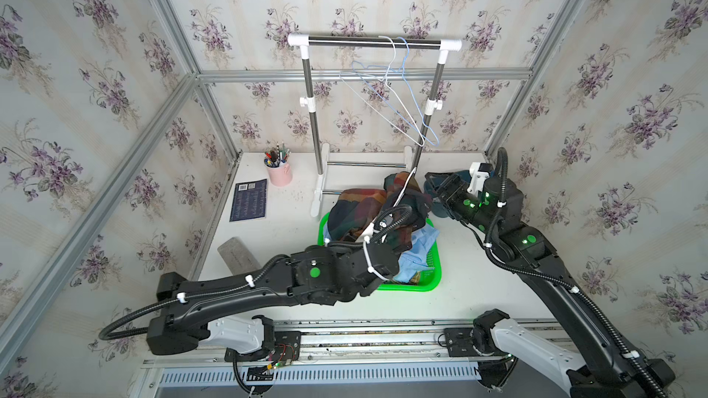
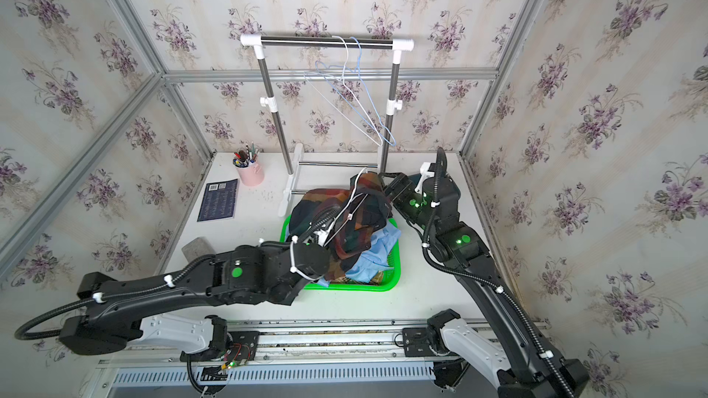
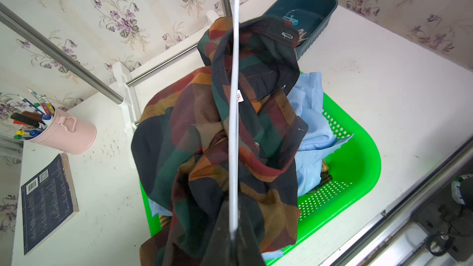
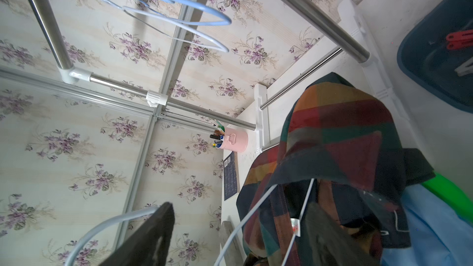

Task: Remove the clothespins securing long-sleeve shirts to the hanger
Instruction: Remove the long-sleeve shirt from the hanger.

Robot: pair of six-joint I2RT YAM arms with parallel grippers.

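Note:
The dark plaid long-sleeve shirt [image 1: 360,204] [image 3: 194,136] [image 4: 340,129] hangs in a heap on a white wire hanger [image 3: 234,47] [image 4: 256,211] above a green basket [image 1: 429,281]. My left gripper [image 3: 233,236] is shut on the hanger's wire. My right gripper [image 4: 239,208] stands open by the shirt's far end, with hanger wire passing between its fingers. A light blue shirt [image 1: 421,246] [image 3: 312,124] lies in the basket. Clothespins lie in a dark teal bin [image 3: 320,1]: a teal one [image 3: 290,19], a white-grey one [image 3: 303,35], and a red one [image 4: 459,39].
A metal clothes rack [image 1: 373,42] stands at the back with two bare wire hangers [image 1: 402,109]. A pink pen cup [image 1: 279,174], a dark book [image 1: 248,199] and a grey block [image 1: 239,254] sit on the left of the white table.

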